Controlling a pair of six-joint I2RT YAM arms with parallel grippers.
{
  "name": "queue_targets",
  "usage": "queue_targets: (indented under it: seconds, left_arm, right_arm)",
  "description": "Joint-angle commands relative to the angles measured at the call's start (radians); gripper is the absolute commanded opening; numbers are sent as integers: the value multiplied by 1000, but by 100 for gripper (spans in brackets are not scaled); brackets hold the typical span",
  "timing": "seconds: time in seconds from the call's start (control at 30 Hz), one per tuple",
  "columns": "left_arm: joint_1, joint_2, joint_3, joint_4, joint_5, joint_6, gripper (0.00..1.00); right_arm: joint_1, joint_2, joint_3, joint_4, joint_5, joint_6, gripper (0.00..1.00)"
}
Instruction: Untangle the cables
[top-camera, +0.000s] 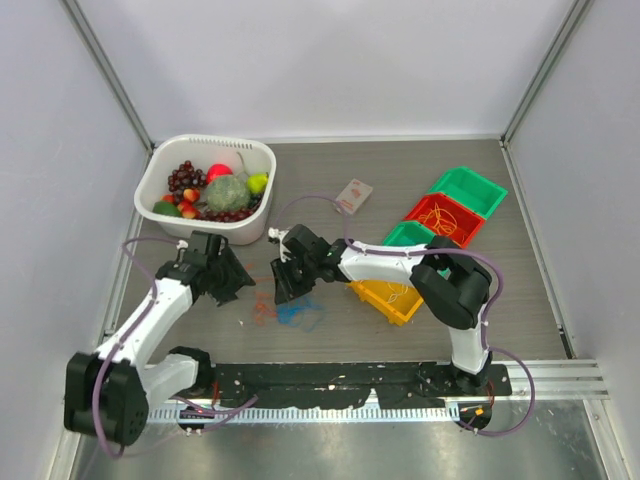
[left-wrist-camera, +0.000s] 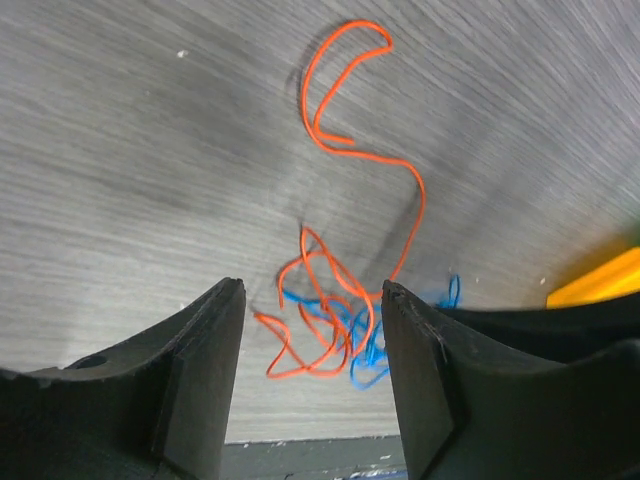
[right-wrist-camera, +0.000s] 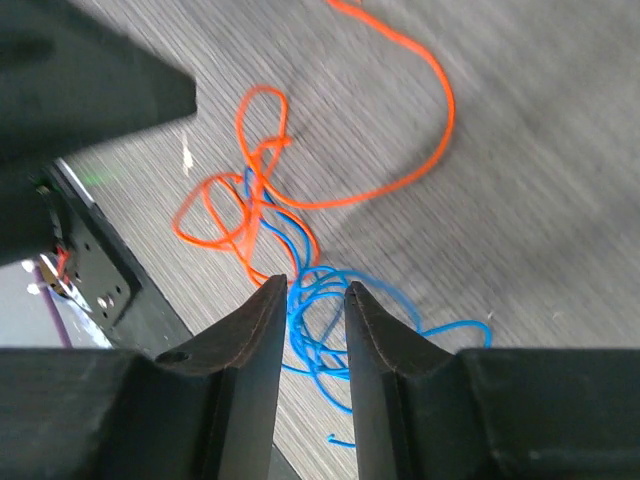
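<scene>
Eyes on the cables (top-camera: 288, 312): a small knot on the table (top-camera: 400, 170), right in front of the arms, between the two grippers. It's an orange cable (left-wrist-camera: 320, 330) and a blue cable (right-wrist-camera: 320, 340), looped through each other. The orange one throws a long free curl away from the knot, while the blue one sits bunched on the near side.

The right gripper (right-wrist-camera: 315, 290) is straight over the blue bunch. Its jaws are narrow but there's a clear gap, and blue strands show through it. Nothing looks clamped; I'd say it's lined up there to take blue alone.

The left gripper (left-wrist-camera: 312, 295) hangs on the other side with its jaws spread wide and nothing in them, the orange loops framed between its fingers. That looks like the plan: one colour per arm, then pull apart.

Off to the right are the bins. The yellow bin (top-camera: 397, 311) is nearest, and the red bin (top-camera: 421, 205) has thin wire coiled inside, which I take to be where sorted cables go.

What's hard to see:
- From above the knot is a faint smudge, half under the grippers.
- The crossings at its centre can't be read.
- The orange curl runs off the top of the right wrist view.
- Blue slips behind a finger in both wrist views.
- I can't see any red or white strand in this knot.
</scene>
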Motion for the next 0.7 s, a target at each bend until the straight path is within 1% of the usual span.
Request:
queue_targets:
  seconds: [0.0,0.03,0.07,0.2,0.33,0.4,0.47,0.53,0.57,0.6,0.63,0.67]
  left_arm:
    - [6,124,30,192,-41,-39,60]
    - [6,158,35,210,-57,-36,60]
    - [6,189,45,223,-101,-30,60]
    - [6,287,87,243,-175,20,60]
    - [4,373,110,283,-155,40,55]
    - [6,414,111,307,-131,46,46]
    - [4,447,117,312,-108,56,39]
    - [4,461,117,306,-98,77,23]
    - [2,452,120,291,-111,89,12]
    - [-1,423,119,278,-130,103,4]
    - [1,378,114,261,-149,118,0]
    - [1,335,113,238,-164,129,0]
  right_arm:
    - [6,-76,-67,66,-44,-28,34]
    - [2,-83,-76,60,-27,-42,34]
    - [3,-83,-76,41,-24,-63,34]
    - [5,-70,-70,-20,-53,-124,31]
    - [6,-80,-107,-31,-56,-161,31]
    - [5,-83,-121,-32,-53,-164,31]
    - [5,-87,-128,-35,-41,-166,31]
    - [5,-90,-130,-40,-29,-163,30]
    - [5,-90,-131,-43,-24,-163,30]
    - [5,-90,-131,-45,-13,-161,30]
    - [3,-90,-131,-49,-6,-160,29]
    - [5,-90,-133,-52,11,-160,29]
